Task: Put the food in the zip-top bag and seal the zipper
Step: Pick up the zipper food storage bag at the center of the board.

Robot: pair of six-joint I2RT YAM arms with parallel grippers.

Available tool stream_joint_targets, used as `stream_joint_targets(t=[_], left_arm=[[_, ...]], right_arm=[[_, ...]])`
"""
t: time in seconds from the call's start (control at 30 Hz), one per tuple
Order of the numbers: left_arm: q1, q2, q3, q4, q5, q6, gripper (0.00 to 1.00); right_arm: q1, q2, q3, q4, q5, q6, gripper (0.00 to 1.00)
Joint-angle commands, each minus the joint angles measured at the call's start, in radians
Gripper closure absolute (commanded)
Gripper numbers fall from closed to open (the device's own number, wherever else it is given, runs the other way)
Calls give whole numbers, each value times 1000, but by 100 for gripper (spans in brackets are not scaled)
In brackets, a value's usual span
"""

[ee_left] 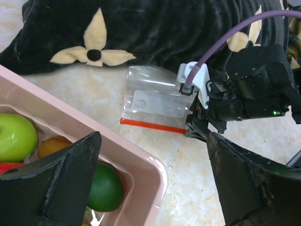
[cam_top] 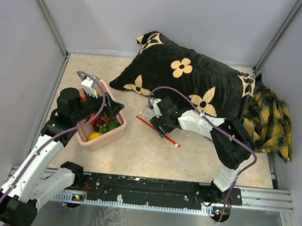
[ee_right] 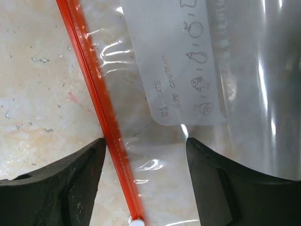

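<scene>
1. My right claw [ee_right: 145, 148] hangs wide open just above the table [ee_right: 37, 94], gripping nothing. Its two fingers straddle the zipper [ee_right: 101, 113], the red-orange strip running diagonally down the left half of the right wrist view.
2. The zip-top bag [ee_right: 244, 94] lies flat and looks empty, filling the right side of that view with its pale label showing. From overhead it sits at centre frame, just below the black flowered pillow [cam_top: 197, 80].
3. My left claw [ee_left: 154, 141] is likewise spread wide and empty, poised over the pink tub [ee_left: 141, 157] at the lower left of its view, where the food [ee_left: 16, 136] waits.
4. By my reading, opening the bag is the step in hand and nothing is packed yet. The next move calls for pinching one lip of the mouth and lifting it so fruit can go in.
</scene>
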State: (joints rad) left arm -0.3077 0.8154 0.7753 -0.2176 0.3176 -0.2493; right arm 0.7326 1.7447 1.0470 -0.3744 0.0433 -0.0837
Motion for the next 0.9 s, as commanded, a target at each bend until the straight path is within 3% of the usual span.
stream_joint_targets(t=[0.0,0.1,0.3,0.53,0.67,0.87], left_arm=[[-2,-11,2,27,8,22,1],[-1,-13,-2,27,10,25,1],[-1,-13,-5,32,28,25,1],[-1,-13,-9,35,45,22,1],[0,-11,-11,39,59,13,1],[-2,-2,-13,55,107,-27,1]], right_arm=[[-24,66,48,-20,-14,-21,29],[-43,92,51,-28,-32,-18,34],[-68,103,25,-24,-35,-8,52],[-95,99,26,-1,-84,17,85],[-108,61,33,2,-114,32,100],[-123,-53,34,29,-144,99,100]])
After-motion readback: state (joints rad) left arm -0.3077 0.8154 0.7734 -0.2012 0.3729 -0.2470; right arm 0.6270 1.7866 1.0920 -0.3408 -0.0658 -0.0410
